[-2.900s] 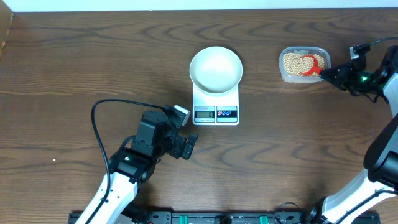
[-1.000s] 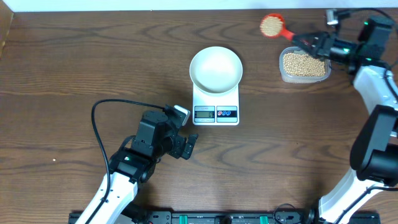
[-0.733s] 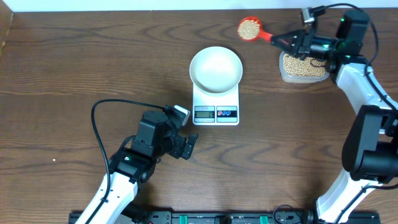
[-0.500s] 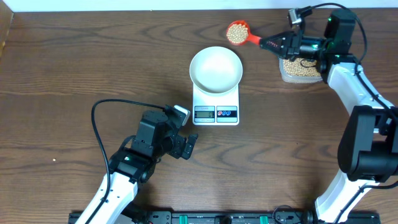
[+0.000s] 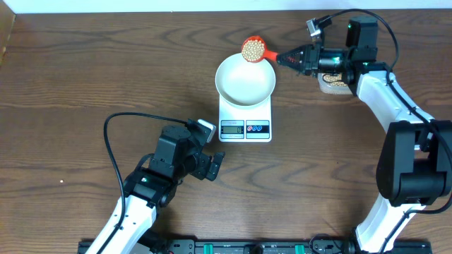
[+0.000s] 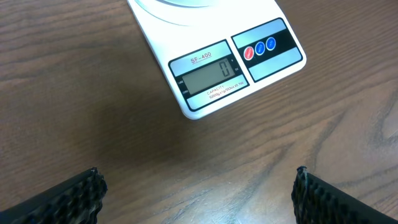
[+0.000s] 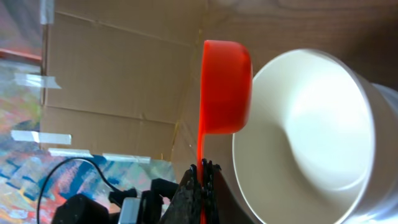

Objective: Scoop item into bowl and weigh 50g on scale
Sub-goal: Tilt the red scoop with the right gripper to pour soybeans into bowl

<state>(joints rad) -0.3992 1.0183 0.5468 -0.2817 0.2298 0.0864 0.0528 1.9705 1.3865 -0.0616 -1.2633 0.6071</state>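
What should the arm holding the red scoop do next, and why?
Probably shift the red scoop inward over the middle of the white bowl before tipping. Held by the right gripper, it is heaped with beans but hangs at the bowl's far rim; the bowl is empty and the scale reads zero.

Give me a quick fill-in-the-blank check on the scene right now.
1. The right gripper holds a scoop full of ___.
2. The bowl on the scale is ___.
3. The scale's display reads ___.
4. The left gripper has its jaws ___.
Missing words: beans; empty; 0; open.
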